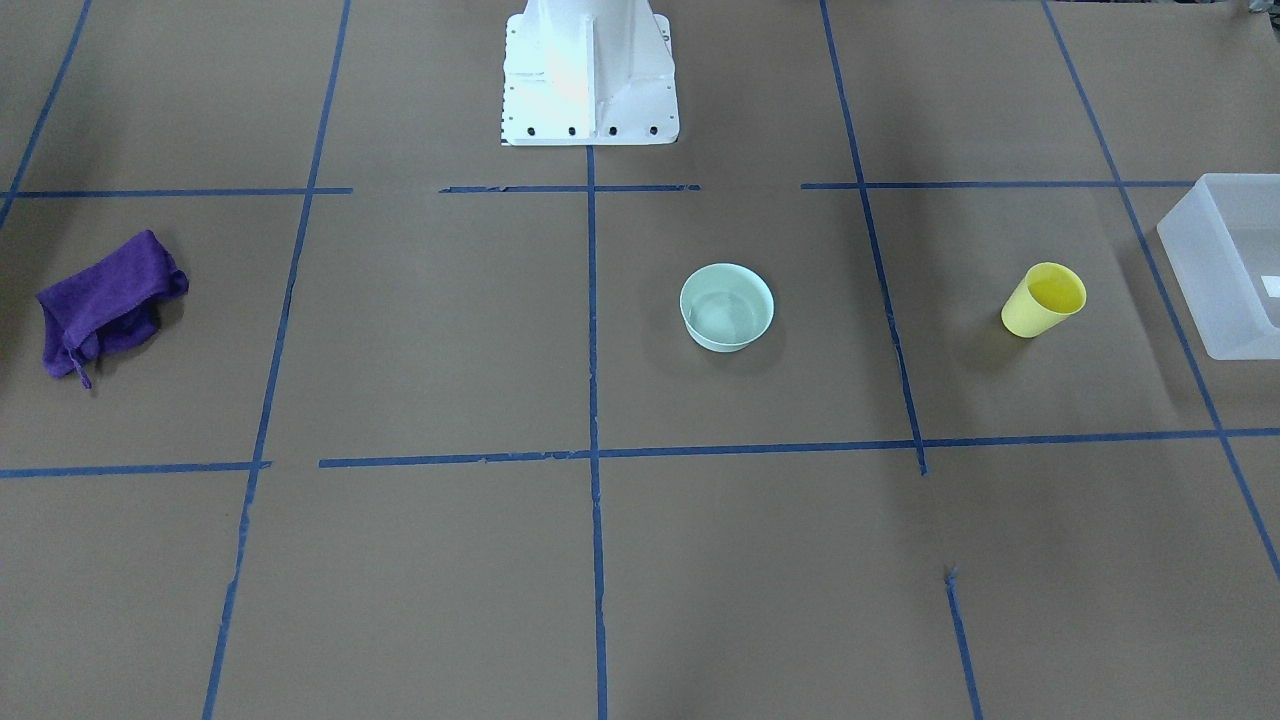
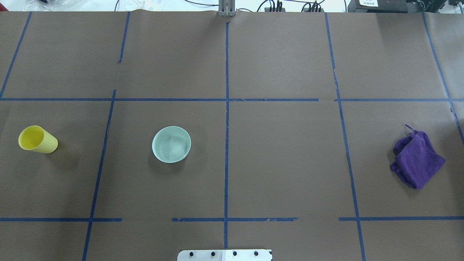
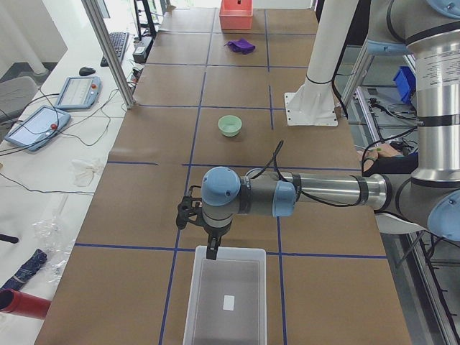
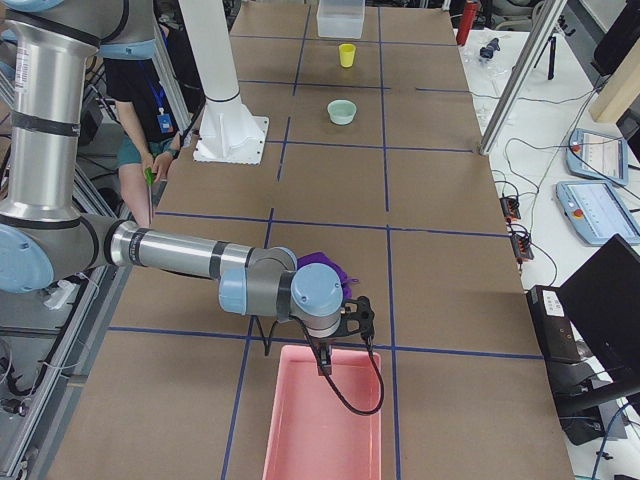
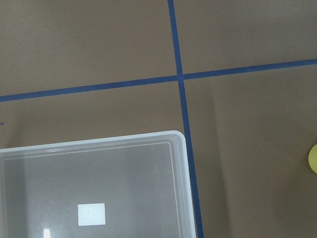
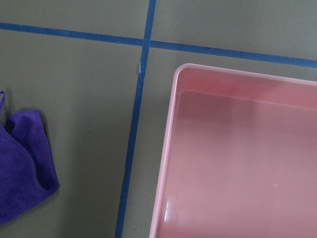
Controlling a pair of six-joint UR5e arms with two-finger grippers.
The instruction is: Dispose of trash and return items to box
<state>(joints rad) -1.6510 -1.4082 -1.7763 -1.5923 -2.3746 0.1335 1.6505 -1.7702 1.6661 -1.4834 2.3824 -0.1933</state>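
Observation:
A yellow cup [image 1: 1043,300] stands upright on the brown table, and a pale mint-green bowl [image 1: 727,306] sits near the middle; both also show in the overhead view, the cup [image 2: 37,140] and the bowl [image 2: 171,144]. The frosted-white box [image 1: 1225,260] with its white label sits at the table's end beyond the cup and holds nothing. My left gripper [image 3: 210,248] hangs over the box's [image 3: 226,298] near edge; I cannot tell if it is open. My right gripper [image 4: 325,362] hangs over a pink bin [image 4: 325,420]; I cannot tell its state either.
A crumpled purple cloth [image 2: 417,159] lies on the table near the pink bin's rim [image 6: 171,148]. The white robot base [image 1: 590,75] stands at mid-table. Blue tape lines cross the brown paper. A person stands behind the base in the exterior right view.

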